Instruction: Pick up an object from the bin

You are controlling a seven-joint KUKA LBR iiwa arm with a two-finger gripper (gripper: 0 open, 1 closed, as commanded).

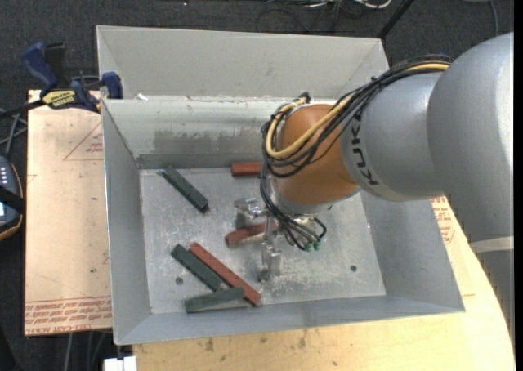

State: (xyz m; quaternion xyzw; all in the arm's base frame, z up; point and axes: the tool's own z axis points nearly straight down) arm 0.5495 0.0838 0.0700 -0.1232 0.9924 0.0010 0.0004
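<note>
Bin point(122, 222): grey metal, dark carpet behind.
Arm point(425, 132): reaches down from the right.
Pincer point(260, 240): at red-brown bar point(239, 238); grip cannot be told.

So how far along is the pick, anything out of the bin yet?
Done: the gripper is low in the bin, right at the short red-brown bar mid-floor. In hand: nothing visibly lifted; that bar lies on the floor, and a secure grip can't be confirmed. Left: grasp it and lift it out. The heap of bars front-left lies apart.
</note>
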